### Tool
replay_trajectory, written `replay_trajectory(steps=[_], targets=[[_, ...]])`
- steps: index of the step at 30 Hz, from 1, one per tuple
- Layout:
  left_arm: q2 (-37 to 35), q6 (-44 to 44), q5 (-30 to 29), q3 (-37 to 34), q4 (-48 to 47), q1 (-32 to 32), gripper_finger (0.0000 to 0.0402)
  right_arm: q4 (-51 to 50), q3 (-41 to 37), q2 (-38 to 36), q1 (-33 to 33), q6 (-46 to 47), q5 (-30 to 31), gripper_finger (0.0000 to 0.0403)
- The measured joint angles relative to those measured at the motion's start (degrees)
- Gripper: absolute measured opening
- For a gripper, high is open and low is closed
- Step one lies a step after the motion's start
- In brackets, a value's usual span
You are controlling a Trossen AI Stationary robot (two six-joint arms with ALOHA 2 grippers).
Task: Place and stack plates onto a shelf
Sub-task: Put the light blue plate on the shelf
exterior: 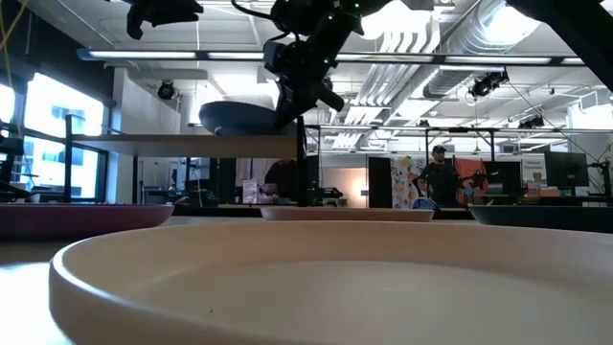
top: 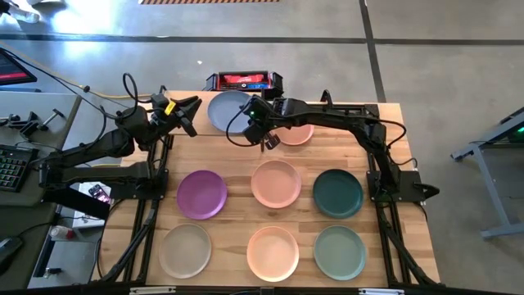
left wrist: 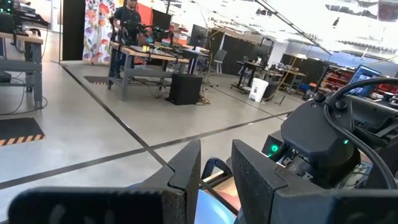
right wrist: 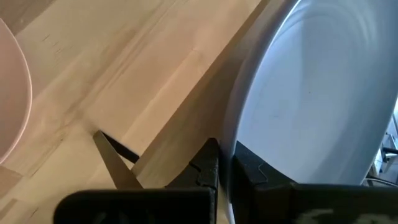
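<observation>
Plates (top: 276, 183) dot the table (top: 397, 135); shelf (top: 282, 115) behind.

Even overhead light on the table, low view backlit by ceiling strips and windows, near plate (exterior: 316, 278) blurred

My dark right gripper (right wrist: 225, 163) pinched a light blue plate (top: 228, 110); below lay purple (top: 201, 194), peach (top: 276, 183), dark teal (top: 337, 193), beige (top: 185, 250) and sage (top: 340, 252) plates.

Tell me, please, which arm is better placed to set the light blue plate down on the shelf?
Probably the right. The right gripper is shut on the rim of the light blue plate, already over the shelf. The left gripper hovers beside the plate, holding nothing.
</observation>
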Motion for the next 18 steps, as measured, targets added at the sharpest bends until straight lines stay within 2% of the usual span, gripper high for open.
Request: replay_trajectory(steps=[11,18], targets=[[0.01,0.02,0.01,0.0,0.0,0.0,0.0078,-0.52,0.0,0.01,0.13,1.5,1.11,0.0002],[0.01,0.02,0.0,0.0,0.0,0.0,0.0078,-1.1,0.0,0.01,0.37,1.55,2.14,0.0035]])
